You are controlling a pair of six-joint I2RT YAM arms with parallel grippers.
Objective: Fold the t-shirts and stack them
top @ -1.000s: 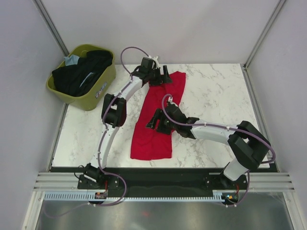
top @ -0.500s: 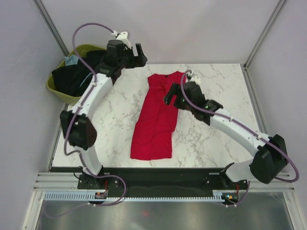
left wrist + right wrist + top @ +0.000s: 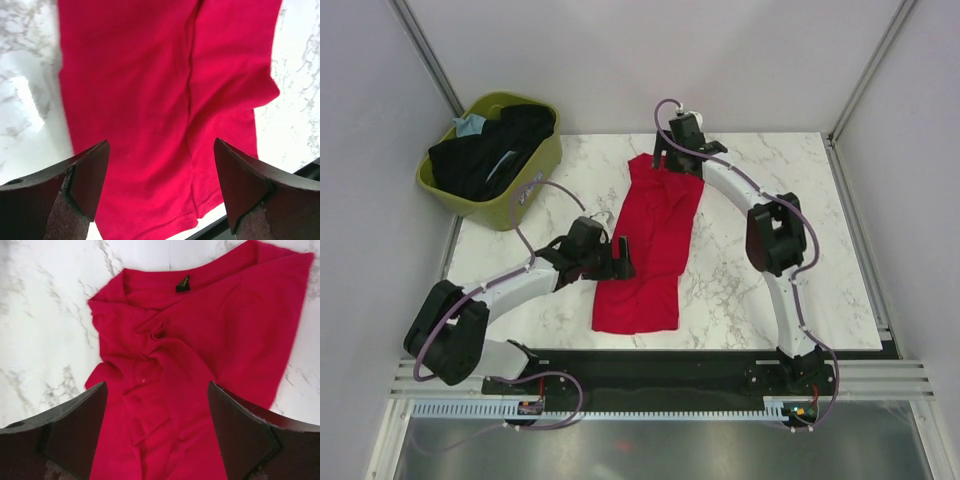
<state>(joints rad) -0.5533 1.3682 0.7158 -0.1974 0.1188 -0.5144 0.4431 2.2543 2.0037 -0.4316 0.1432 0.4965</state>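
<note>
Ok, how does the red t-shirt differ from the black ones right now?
The red t-shirt lies stretched in a long strip on the table; the black t-shirts sit bunched in the green basket. The left hand and right hand hover open over the red one; nothing is near the black ones. Neither is fully folded.

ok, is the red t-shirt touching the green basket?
Apart. The top view shows a strip of bare table between the red t-shirt and the green basket, which sits at the far left corner.
</note>
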